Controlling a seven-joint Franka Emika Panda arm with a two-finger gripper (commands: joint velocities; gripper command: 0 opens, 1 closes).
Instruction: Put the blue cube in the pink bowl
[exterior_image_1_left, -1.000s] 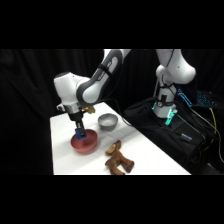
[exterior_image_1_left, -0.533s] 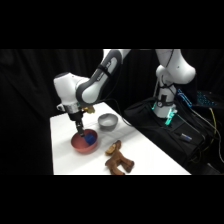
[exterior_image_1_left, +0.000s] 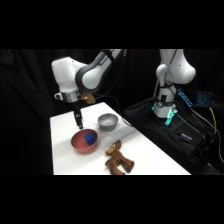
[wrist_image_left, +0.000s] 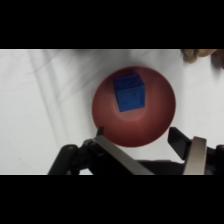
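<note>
The blue cube (wrist_image_left: 129, 91) lies inside the pink bowl (wrist_image_left: 155, 125), resting toward the rim that is uppermost in the wrist view. In the side view the blue cube (exterior_image_1_left: 90, 138) shows inside the pink bowl (exterior_image_1_left: 78, 144) on the white table. My gripper (exterior_image_1_left: 79, 120) hangs above the bowl's far edge, clear of the cube. Seen from the wrist, my gripper (wrist_image_left: 141, 140) is open, its two fingers spread wide over the bowl with nothing between them.
A smaller grey bowl (exterior_image_1_left: 108, 121) stands just behind and to the right of the pink one. A brown toy figure (exterior_image_1_left: 118, 159) lies near the table's front edge. A black bag with cables (exterior_image_1_left: 170, 132) sits off the table to the right.
The gripper has risen from the bowl, and the blue cube now lies free in the pink bowl.
</note>
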